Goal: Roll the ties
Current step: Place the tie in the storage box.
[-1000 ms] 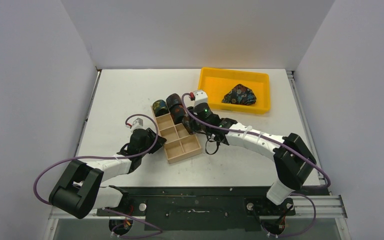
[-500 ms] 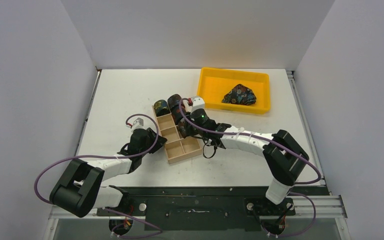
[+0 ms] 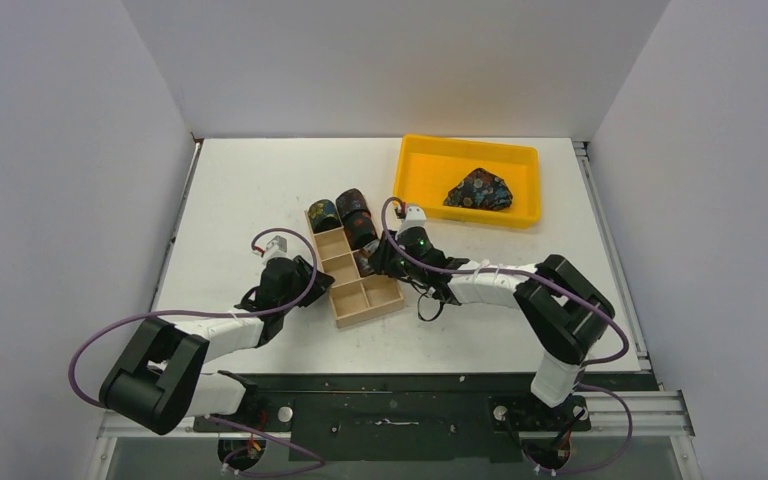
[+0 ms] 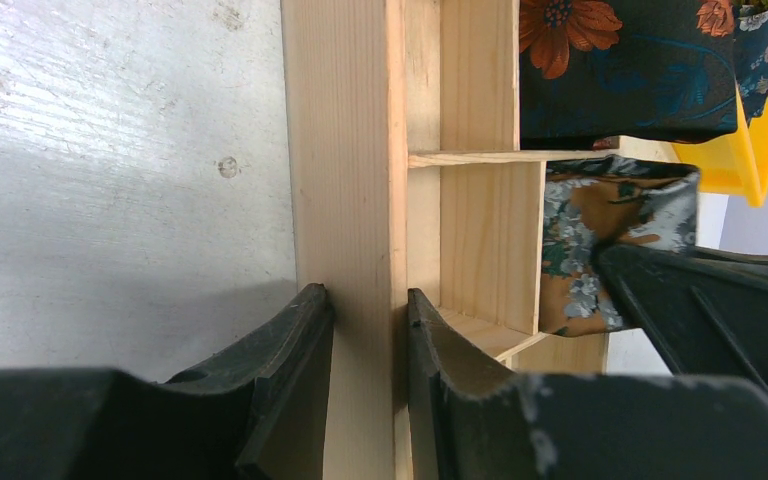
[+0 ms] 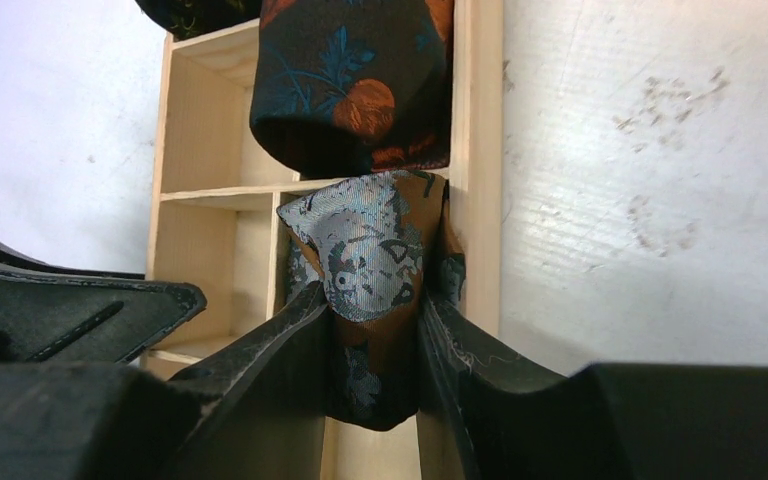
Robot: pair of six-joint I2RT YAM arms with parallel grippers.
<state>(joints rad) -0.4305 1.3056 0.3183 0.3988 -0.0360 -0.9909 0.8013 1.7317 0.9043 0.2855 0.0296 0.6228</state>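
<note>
left jaws: narrow, fingers (image 4: 290,380) pinching the long outer wall of the wooden box (image 4: 345,150), one finger outside on the bench side, the other inside a compartment
right jaws: narrow, fingers (image 5: 280,380) gripping the brown tie (image 5: 365,250) by its two sides
brown tie: a roll, brown with grey-blue flowers, held between the right jaws, its end poking out past the fingertips; it lies within the walls of a box compartment, how deep cannot be told
orange-flower tie (image 5: 350,80): dark roll just ahead of the right jaws, in the next compartment, close against the brown tie
third roll (image 3: 321,213): dark, at the box's far end, ahead of the left jaws, beside the orange-flower tie
loose tie (image 3: 478,190): bunched heap in the yellow tray (image 3: 420,160), well beyond the right jaws and to their right
in the way: a thin divider and the box's side wall hem in the brown tie; that wall runs just beside one right finger
bench (image 3: 240,190): white, scuffed, carrying box and tray
</note>
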